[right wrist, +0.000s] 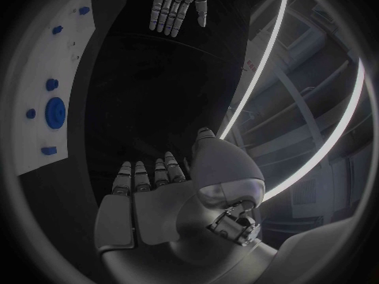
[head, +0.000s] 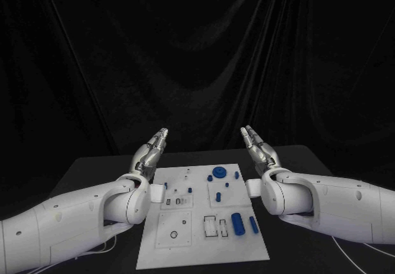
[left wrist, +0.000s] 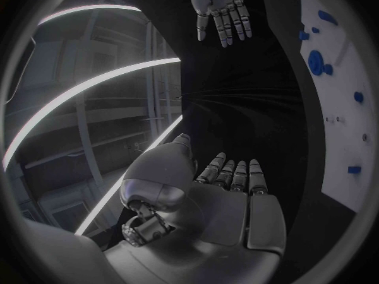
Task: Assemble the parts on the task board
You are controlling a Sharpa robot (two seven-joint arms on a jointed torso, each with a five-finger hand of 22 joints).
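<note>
Task board [head: 206, 240], a white plate, lies flat in the middle of the black counter [head: 91, 171], with small blue parts [head: 237, 224] scattered over it. Left hand [head: 150, 151] is raised above the counter beside the board's left far corner, fingers straight and together, holding nothing. Right hand [head: 257, 149] mirrors it beside the right far corner, likewise flat and holding nothing.
</note>
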